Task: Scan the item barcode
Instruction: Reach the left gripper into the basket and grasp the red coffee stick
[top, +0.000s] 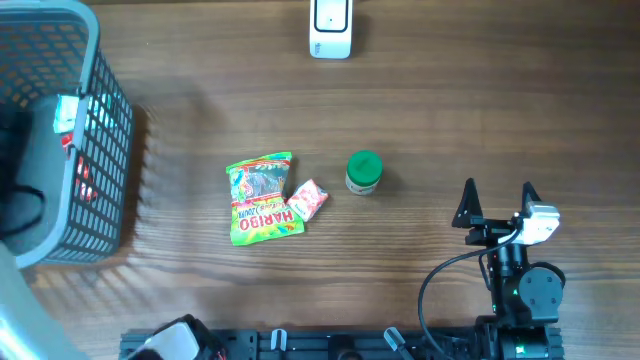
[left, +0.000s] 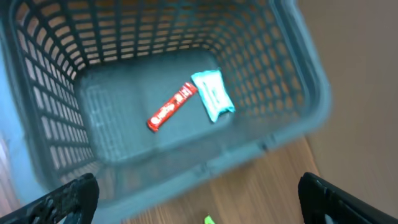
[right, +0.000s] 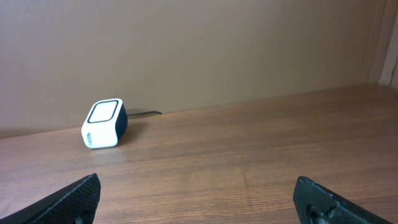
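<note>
The white scanner (top: 331, 28) is sitting at the far edge of the wooden table (top: 450, 110), and everything else is lying on the robot's side of it. The green-lidded jar (top: 364, 172) is standing upright almost straight in front of the scanner, well apart from it. A small red-and-white packet (top: 308, 199) is lying just left of the jar and slightly nearer the robot. It is touching or nearly touching the Haribo bag (top: 263, 198), which is lying flat, face up, further left again. No pincer is touching any of these three items. The right gripper (top: 498, 190) is hovering to the right of the scanner and well back from it, near the robot's base. Its fingers are spreading wide and holding nothing, and its wrist camera is looking across bare wood at the scanner's angled white face. The grey mesh basket (top: 110, 120) is standing far to the left of the scanner, at the table's left side. The left gripper (left: 199, 202) is hanging above the basket with its jaws fully apart and empty. Inside the basket a red bar (left: 171, 107) and a pale blue packet (left: 212, 94) are lying on the floor, touching at one end.
</note>
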